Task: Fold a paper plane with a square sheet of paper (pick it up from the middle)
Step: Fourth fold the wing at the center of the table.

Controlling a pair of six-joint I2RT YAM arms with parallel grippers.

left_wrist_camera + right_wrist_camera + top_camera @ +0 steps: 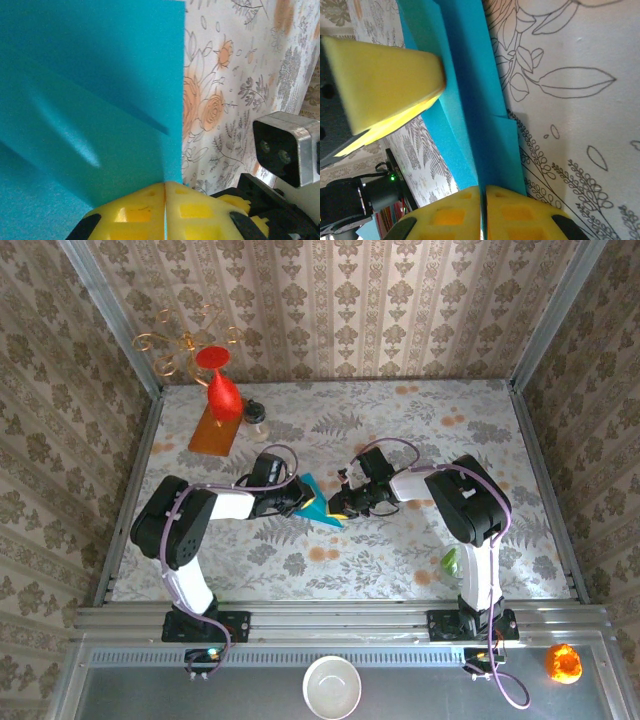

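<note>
The thin teal-blue sheet of paper (90,100), creased into a narrower folded shape, lies near the middle of the floral tabletop (400,420), its long axis running roughly from the far edge to the near edge. The left hand (165,187) is clenched on its left side and the right hand (482,190) on its right, the right a little closer to the near edge. It seems slightly lifted, though I cannot be sure.

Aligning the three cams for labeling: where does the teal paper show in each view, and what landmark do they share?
Top external: teal paper at picture centre, mid-table.
Left wrist: left half of the picture, its straight edge running down to bottom centre.
Right wrist: a folded strip from top centre-left down to bottom centre.
Shared landmark: the floral tablecloth, right of the paper in both wrist views.
</note>
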